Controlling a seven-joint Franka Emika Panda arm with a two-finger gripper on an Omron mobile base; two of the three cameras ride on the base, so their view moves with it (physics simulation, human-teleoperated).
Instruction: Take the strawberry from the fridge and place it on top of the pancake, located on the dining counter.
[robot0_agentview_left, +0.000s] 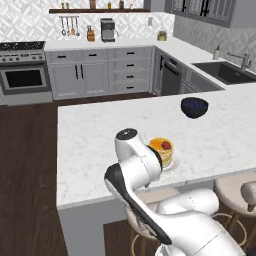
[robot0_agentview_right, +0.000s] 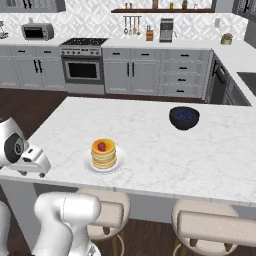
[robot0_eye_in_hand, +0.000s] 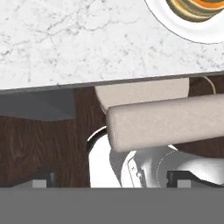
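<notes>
- I saw the strawberry (robot0_agentview_right: 102, 146) already sitting on the pancake (robot0_agentview_right: 104, 154) on the dining counter (robot0_agentview_right: 150, 150); placement looked done.
- My gripper (robot0_agentview_right: 42, 172) hung near the counter's edge; I couldn't tell its opening, and nothing showed in its grasp.

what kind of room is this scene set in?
A rendered home kitchen: a stove with oven among grey cabinets, a sink in the wall counter, and a marble dining counter with stools holding pancakes.
</notes>
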